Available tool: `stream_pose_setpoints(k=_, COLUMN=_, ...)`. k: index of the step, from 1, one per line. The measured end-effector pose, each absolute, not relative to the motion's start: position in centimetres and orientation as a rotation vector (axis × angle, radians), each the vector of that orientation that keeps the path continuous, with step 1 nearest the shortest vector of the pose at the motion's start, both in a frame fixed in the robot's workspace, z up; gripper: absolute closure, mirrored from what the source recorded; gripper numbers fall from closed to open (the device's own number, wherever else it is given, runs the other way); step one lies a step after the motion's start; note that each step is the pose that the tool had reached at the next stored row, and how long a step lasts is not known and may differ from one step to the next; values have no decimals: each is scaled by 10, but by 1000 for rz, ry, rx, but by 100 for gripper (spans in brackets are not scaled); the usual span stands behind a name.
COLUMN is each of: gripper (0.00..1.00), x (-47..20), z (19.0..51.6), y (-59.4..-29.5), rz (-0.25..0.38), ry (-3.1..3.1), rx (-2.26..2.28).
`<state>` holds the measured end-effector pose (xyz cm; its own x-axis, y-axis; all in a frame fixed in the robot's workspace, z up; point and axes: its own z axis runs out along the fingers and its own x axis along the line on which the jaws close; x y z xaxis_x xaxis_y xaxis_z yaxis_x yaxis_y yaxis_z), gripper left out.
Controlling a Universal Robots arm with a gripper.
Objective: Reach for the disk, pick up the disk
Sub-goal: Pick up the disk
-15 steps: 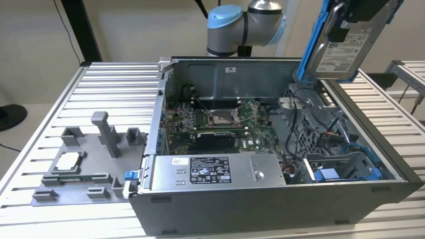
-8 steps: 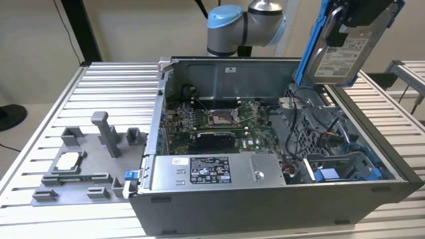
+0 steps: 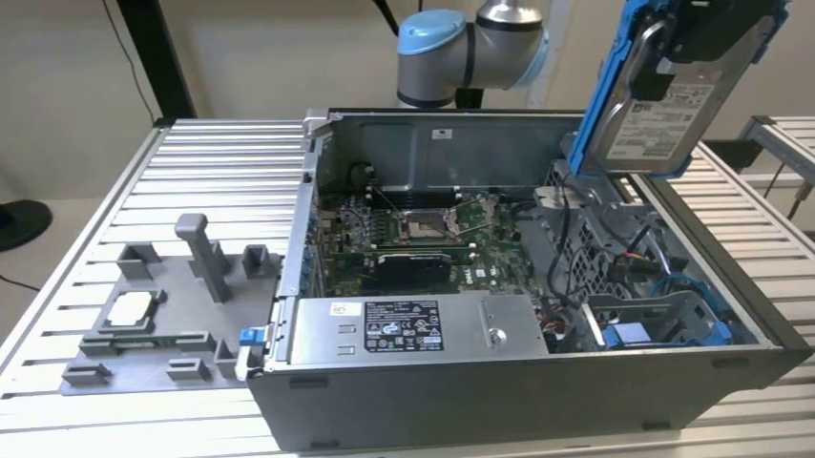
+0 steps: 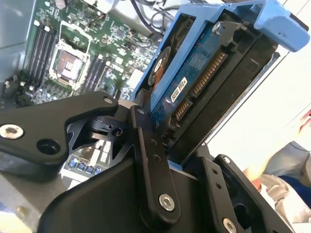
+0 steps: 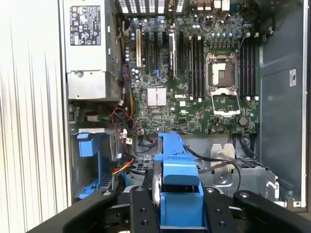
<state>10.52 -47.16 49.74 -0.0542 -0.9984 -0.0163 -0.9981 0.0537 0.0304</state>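
— Where is the disk (image 3: 662,100)?

— Up in the air, above the open computer case (image 3: 510,382), at the exterior view's right. It hangs nearly upright, tilted a little, white label facing the camera, blue carrier frame round its edges.

— And the gripper (image 4: 170,145)?

— Its black jaws are closed on the disk. In the second wrist view one finger (image 4: 150,170) presses flat against the blue frame, with the drive's circuit board and connector showing beside it. In the first wrist view the blue frame (image 5: 177,189) stands edge-on between the two fingers.

— What lies under it?

— The green motherboard (image 5: 194,73) with its bare processor socket (image 5: 222,73), and the grey power supply (image 3: 407,329) along the case's near wall. An empty blue drive bay (image 3: 662,324) sits in the case's corner, well below the disk.

— Anything on the bench (image 3: 191,153)?

— A grey fixture (image 3: 153,315) beside the case, holding a small square chip (image 3: 130,310).
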Motion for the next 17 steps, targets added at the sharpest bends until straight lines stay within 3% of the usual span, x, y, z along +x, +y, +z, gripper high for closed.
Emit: stream_pose_setpoints(k=17, gripper=100, x=102, z=495, y=-522, rz=-52, ry=-2273, rx=2154)
